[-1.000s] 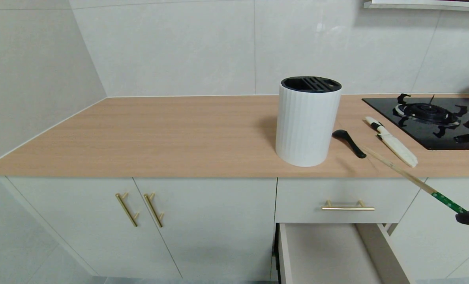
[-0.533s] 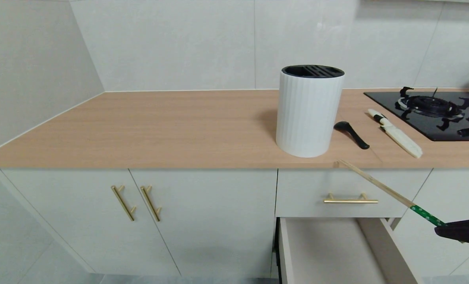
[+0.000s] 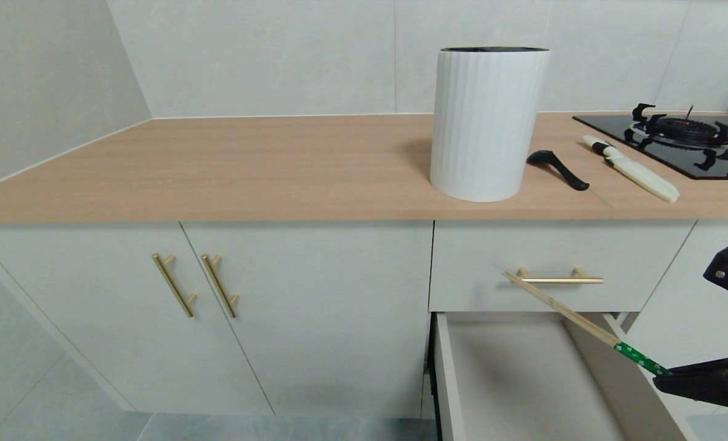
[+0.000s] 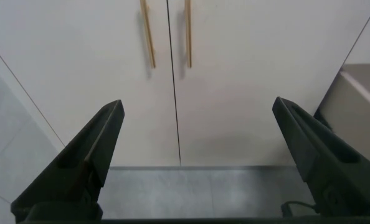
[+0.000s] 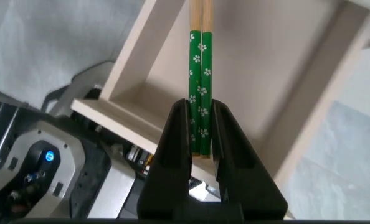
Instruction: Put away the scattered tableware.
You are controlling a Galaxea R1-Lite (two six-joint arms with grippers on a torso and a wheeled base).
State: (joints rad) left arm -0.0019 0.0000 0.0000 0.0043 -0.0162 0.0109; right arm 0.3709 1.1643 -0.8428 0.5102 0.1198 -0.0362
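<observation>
1. right fingers [image 5: 175, 146] pinch the chopsticks [image 3: 572, 315] just at the green end, above the open drawer [image 3: 447, 380], so the long end can swing or slip out
2. tip looks close to the shut drawer front [image 3: 492, 257] above, could knock it
3. left fingers [image 4: 101, 143] hang wide apart by the cabinet doors [image 4: 235, 74]; spoon [image 3: 557, 168] and knife [image 3: 637, 174] lie on the counter [image 3: 278, 165]
</observation>
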